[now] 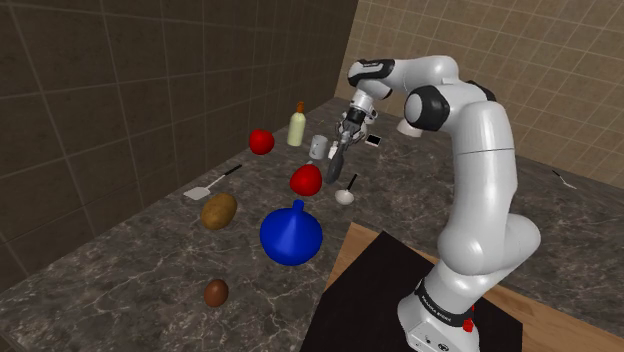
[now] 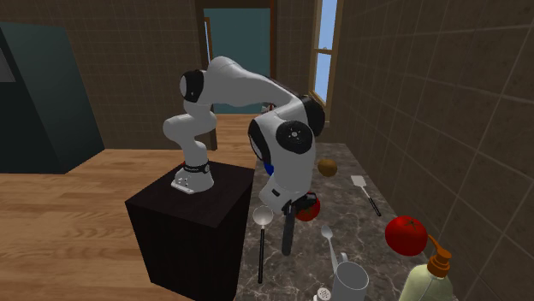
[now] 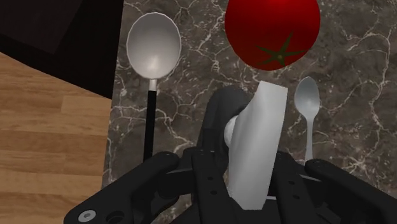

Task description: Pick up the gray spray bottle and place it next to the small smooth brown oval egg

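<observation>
Mostly dark grey spray bottle (image 3: 257, 146), pale-headed

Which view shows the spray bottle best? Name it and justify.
The second exterior view: the spray bottle hangs full length from the claw, beside the ladle. The shoulder view has it small and dark under the claw. The wrist view brings its pale head close, but not its length.

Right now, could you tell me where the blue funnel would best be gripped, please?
Probably its narrow spout, from straight above: the blue funnel stands mouth-down on the counter, spout up, and its cone looks too wide to clasp.
</observation>
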Motion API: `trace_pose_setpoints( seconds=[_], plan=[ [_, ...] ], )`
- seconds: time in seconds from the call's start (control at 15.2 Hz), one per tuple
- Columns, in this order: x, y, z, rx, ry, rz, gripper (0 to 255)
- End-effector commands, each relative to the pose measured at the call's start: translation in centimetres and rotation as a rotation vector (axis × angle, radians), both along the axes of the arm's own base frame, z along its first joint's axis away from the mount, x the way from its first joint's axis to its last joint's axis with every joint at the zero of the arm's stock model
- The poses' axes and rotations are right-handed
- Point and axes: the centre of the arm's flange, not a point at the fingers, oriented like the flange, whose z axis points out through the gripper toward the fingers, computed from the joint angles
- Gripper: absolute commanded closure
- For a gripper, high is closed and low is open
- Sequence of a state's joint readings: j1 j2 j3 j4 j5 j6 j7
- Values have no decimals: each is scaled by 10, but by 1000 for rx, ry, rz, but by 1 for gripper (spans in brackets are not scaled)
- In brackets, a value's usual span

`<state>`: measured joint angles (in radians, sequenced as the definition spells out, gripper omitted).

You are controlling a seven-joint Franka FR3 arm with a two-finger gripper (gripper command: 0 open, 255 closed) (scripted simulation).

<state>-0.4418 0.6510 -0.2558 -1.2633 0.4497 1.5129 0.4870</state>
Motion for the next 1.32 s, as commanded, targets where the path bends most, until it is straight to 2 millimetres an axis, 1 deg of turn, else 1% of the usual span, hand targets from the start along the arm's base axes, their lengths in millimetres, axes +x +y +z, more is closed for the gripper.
trace_pose_setpoints(
  seconds=[0.0,1.25],
  plan=[
    [-2,5,-46,46,84,2,255],
    [-2,5,54,46,84,2,255]
  ],
)
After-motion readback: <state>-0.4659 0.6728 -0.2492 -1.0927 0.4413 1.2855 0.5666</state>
